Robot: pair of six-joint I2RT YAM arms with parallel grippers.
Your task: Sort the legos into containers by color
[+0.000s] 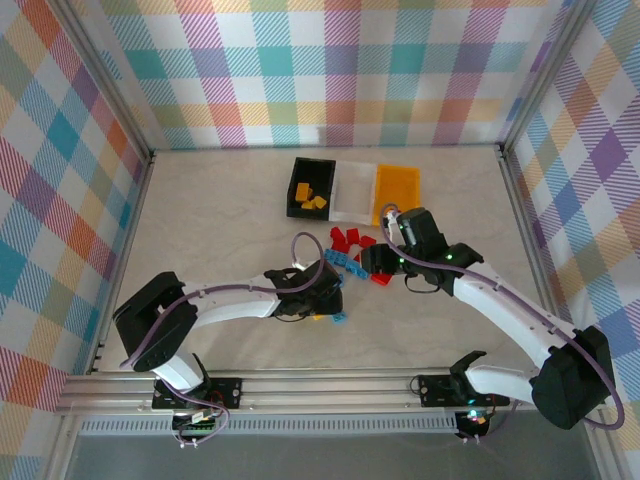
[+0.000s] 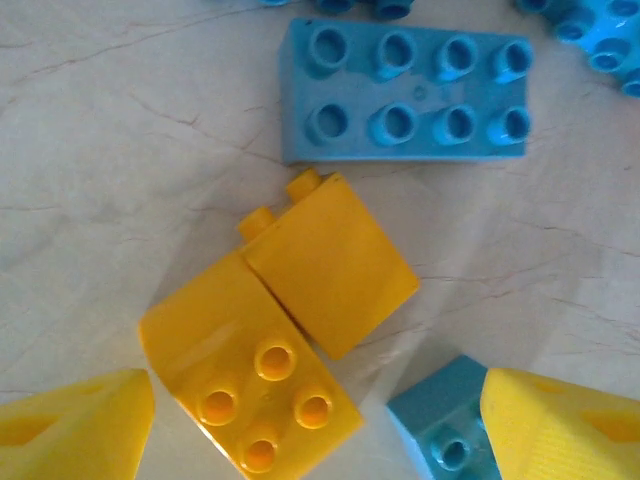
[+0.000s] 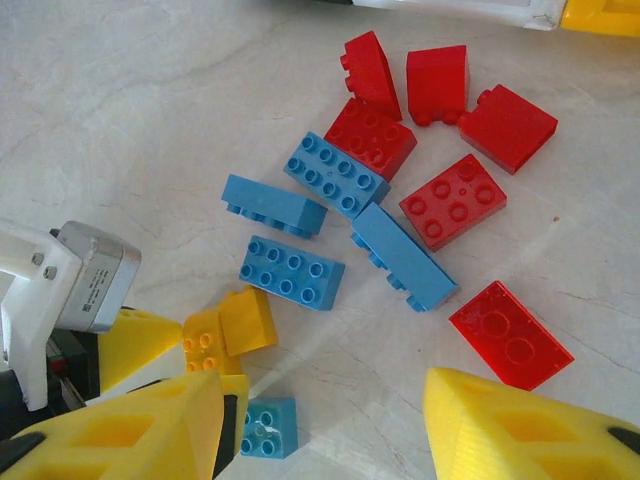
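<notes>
The legos point(image 3: 292, 270) are part-sorted; 2 yellow bricks point(image 2: 330, 270) are straddled by the wide-open left gripper point(image 2: 318, 430), so closure appears required.

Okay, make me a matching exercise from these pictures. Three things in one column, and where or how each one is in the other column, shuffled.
1. black bin
2. left gripper
3. red bricks

A. open above two loose yellow bricks
B. lying on the table beside blue bricks
C. binned yellow bricks inside

Pairs: 1-C, 2-A, 3-B
</notes>
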